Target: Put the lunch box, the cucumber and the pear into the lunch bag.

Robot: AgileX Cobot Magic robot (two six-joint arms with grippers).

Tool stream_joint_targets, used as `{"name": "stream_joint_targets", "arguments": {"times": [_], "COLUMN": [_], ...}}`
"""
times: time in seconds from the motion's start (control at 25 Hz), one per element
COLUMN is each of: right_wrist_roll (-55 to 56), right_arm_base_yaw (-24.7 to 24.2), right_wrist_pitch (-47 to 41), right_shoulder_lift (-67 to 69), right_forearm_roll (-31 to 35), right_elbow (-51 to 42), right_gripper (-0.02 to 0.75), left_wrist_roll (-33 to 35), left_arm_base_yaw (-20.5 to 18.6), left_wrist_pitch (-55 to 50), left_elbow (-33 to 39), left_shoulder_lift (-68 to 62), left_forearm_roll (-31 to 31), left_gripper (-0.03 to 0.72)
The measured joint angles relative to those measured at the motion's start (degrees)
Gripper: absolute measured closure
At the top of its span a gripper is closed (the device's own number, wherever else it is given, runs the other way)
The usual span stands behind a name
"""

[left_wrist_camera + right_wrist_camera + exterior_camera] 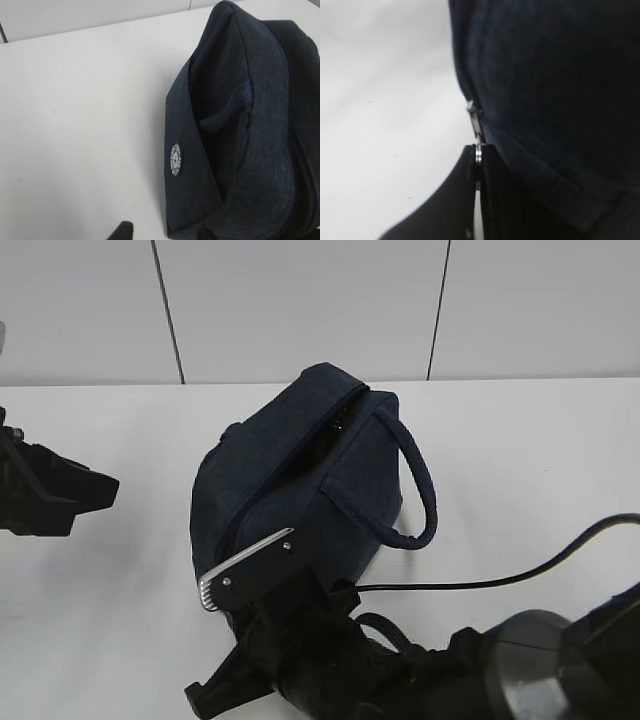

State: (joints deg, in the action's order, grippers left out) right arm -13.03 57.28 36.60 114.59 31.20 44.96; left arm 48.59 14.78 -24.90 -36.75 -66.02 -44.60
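Right gripper [479, 165] pinched the silver ring pull [478, 152] at the lunch bag [300, 470] on the white table [520, 460]; left gripper [85, 490] was partly hidden, its jaws unclear

Lunch bag [300, 480] mid-table [520, 460], right claw [478, 155] at its near end, left claw [95, 490] well left.

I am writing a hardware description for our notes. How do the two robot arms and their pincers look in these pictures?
Both arms are matte black with angular housings. The right pincer has a flat black finger with a silver metal edge, two small screws and a ridged tip; behind it sit a rounded grey joint and a thin black cable. The left pincer shows blocky black parts.
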Motion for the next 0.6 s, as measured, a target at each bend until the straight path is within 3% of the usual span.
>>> {"name": "stream_joint_targets", "arguments": {"times": [0.4,0.6], "right_wrist_roll": [-5.37,-13.15], "right_arm_base_yaw": [0.0,0.0], "right_wrist_pitch": [-5.86,-8.24], "right_shoulder_lift": [-7.28,-10.37], "right_forearm_roll": [0.58,5.96], "right_elbow": [0.0,0.0], "right_gripper": [0.738,0.738], "left_wrist_roll": [0.0,0.0], "left_arm_base_yaw": [0.0,0.0], "left_wrist_pitch": [0.0,0.0], "left_elbow": [0.0,0.0], "left_shoulder_lift": [0.0,0.0], "left_forearm_roll": [0.0,0.0], "left_gripper": [0.447,0.447]}}
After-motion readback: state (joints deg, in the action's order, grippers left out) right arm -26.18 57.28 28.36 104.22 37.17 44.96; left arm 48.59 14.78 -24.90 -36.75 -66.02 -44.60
